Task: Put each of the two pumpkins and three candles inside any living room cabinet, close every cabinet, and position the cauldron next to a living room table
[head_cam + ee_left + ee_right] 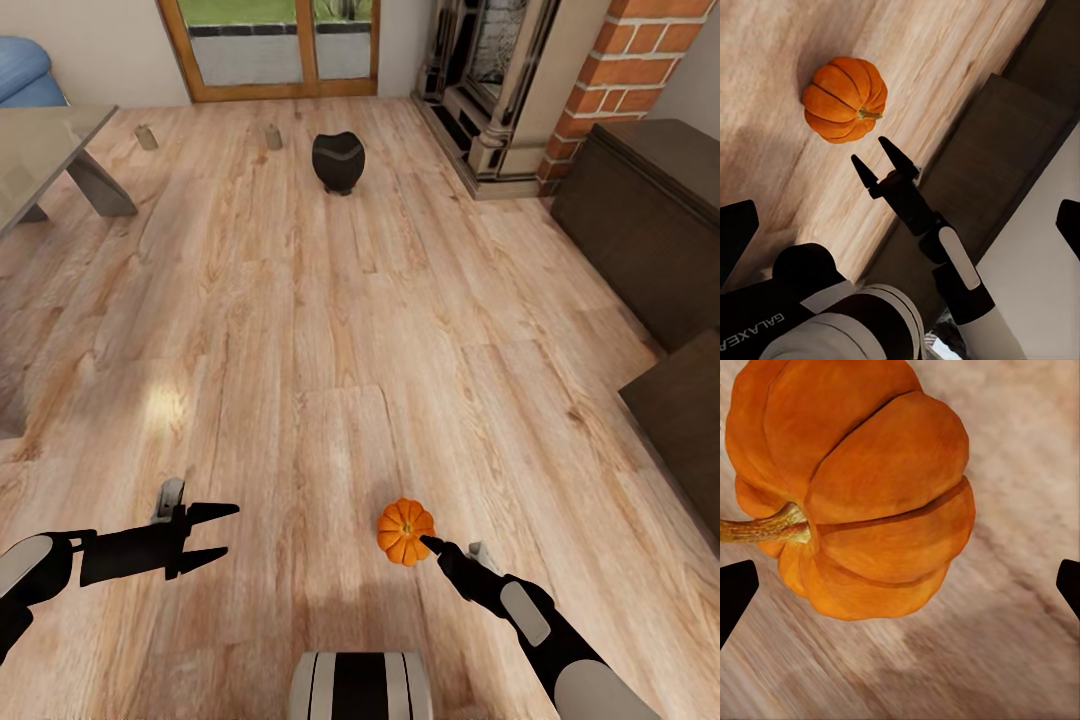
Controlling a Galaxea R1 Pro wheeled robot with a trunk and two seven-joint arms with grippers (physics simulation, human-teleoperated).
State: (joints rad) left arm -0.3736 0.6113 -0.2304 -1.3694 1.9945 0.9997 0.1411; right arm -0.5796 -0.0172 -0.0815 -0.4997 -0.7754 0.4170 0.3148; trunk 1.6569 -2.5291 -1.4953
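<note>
- Head view: one pumpkin (405,531) sits on the wooden floor (330,330), close in front of the robot, with the right gripper (432,545) right at it.
- Right wrist view: that pumpkin (855,487) lies beyond the spread fingertips (735,596), jaws wide, nothing held.
- Left gripper (215,535) hovers over the floor well apart from the pumpkin, fingers parted and empty.
- Black cauldron (338,162) stands far off near the glass door, two candles (147,137) (272,136) beside it towards the table (45,150).
- Dark cabinet (650,225) lines the floor's right edge, its fronts shut.
</note>
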